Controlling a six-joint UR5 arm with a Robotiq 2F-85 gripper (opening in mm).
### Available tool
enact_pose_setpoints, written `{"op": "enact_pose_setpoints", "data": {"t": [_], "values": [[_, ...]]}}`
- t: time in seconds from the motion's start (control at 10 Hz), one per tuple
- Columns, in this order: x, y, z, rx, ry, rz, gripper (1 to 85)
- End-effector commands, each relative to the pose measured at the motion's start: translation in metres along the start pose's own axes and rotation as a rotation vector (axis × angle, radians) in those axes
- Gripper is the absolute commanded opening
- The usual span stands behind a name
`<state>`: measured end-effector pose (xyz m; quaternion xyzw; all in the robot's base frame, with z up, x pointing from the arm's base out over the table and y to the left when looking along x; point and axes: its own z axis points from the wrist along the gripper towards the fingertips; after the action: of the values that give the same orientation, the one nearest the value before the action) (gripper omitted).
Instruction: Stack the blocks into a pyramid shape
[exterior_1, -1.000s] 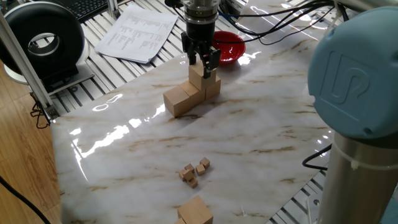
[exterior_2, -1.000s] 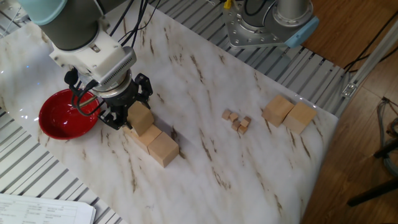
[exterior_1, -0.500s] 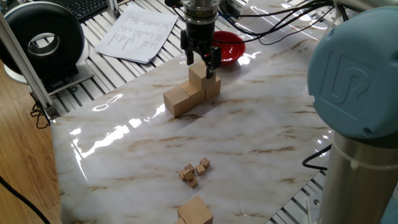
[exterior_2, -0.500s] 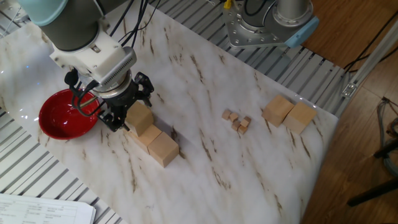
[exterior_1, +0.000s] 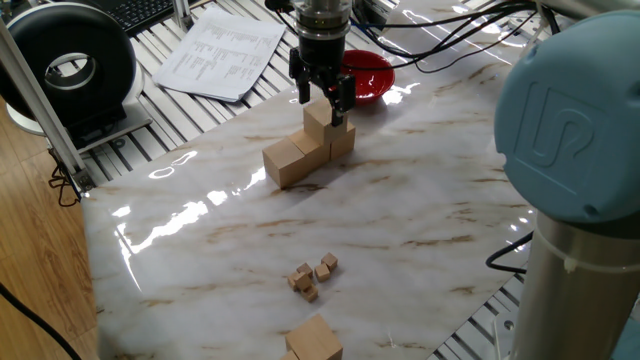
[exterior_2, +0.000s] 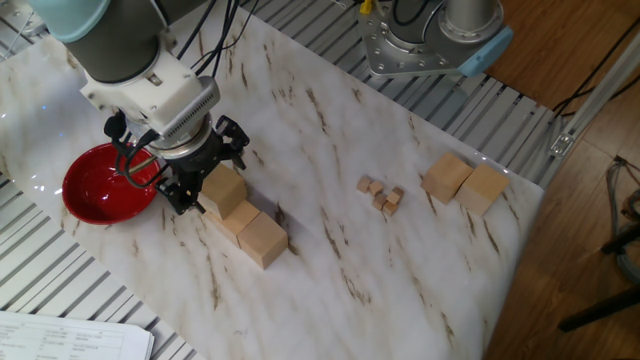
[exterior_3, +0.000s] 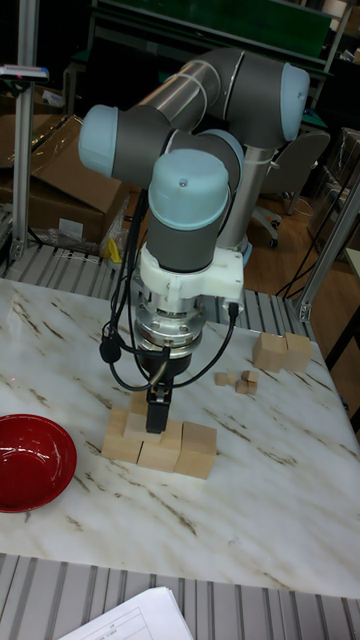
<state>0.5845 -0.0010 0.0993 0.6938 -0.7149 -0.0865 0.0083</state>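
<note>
The gripper (exterior_1: 322, 97) is seen directly over the upper wooden block (exterior_1: 319, 119), its dark fingers (exterior_2: 190, 195) spread to either side of the block; a narrow gap appears between each finger and the wood, so nothing is gripped. This upper block (exterior_2: 224, 190) is seated on a bottom row of three tan blocks (exterior_3: 160, 447) laid side by side on the marble table (exterior_1: 400, 230), forming the partly built pyramid. A red bowl (exterior_2: 105, 185) is placed just beside the stack, behind the gripper. Near the middle of the table a cluster of tiny wooden cubes (exterior_2: 383, 194) is scattered. Two further large blocks (exterior_2: 465, 183) are set touching each other near the table's edge, well apart from the stack. Printed papers (exterior_1: 222, 52) are lying on the slatted surface beyond the table.
</note>
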Motion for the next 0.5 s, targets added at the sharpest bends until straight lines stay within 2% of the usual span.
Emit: {"op": "enact_pose_setpoints", "data": {"t": [0.0,0.2,0.3,0.4], "values": [[-0.003,0.001,-0.011,0.011,-0.007,0.035,85.0],[0.008,0.004,-0.031,0.040,0.049,0.097,85.0],[0.011,0.009,-0.042,0.051,0.065,0.180,85.0],[0.011,0.017,-0.053,0.059,0.070,0.316,85.0]]}}
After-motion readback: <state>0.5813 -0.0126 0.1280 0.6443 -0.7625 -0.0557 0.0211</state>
